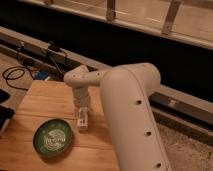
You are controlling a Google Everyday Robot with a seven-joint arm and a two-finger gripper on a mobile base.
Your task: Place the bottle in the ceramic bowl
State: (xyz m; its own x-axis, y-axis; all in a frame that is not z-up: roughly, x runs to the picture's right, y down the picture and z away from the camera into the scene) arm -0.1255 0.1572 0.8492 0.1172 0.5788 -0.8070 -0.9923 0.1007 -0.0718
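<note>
The ceramic bowl (pixel 53 136) is round, dark green with pale swirl lines, and sits on the wooden table (pixel 45 102) at the front left. A small pale bottle (pixel 82 120) lies on the table just right of the bowl, apart from it. My gripper (pixel 82 111) points down directly over the bottle's far end, at the tip of the white arm (pixel 125 100) that reaches in from the right.
The table's left edge is near a dark object (pixel 4 116). Cables (pixel 17 75) and a blue item (pixel 42 76) lie on the floor behind the table. A dark ledge and railing run along the back.
</note>
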